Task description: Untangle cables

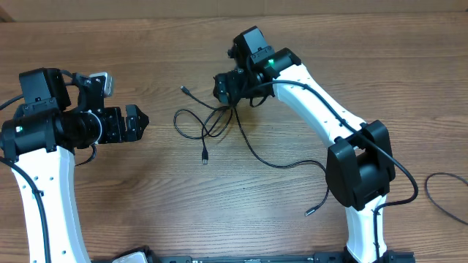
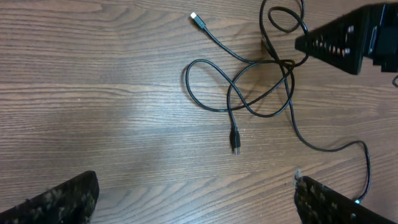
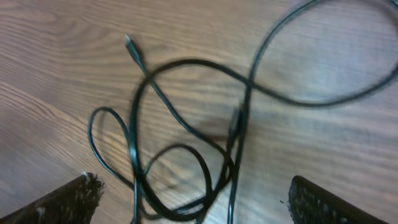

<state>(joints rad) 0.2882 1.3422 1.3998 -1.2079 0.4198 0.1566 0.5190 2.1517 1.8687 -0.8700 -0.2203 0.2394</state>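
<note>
Your right gripper (image 1: 228,93) hangs spread-jawed over the cables (image 1: 219,117), knot beneath it (likely lining up a pinch); your left gripper (image 1: 137,122) hovers released, aside.

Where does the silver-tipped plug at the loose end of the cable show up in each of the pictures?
Overhead: silver-tipped plug, a little left of and above centre.
Left wrist: top centre.
Right wrist: upper left, blurred, likely the same plug.
Shared landmark: the rounded cable loop just below it.
</note>
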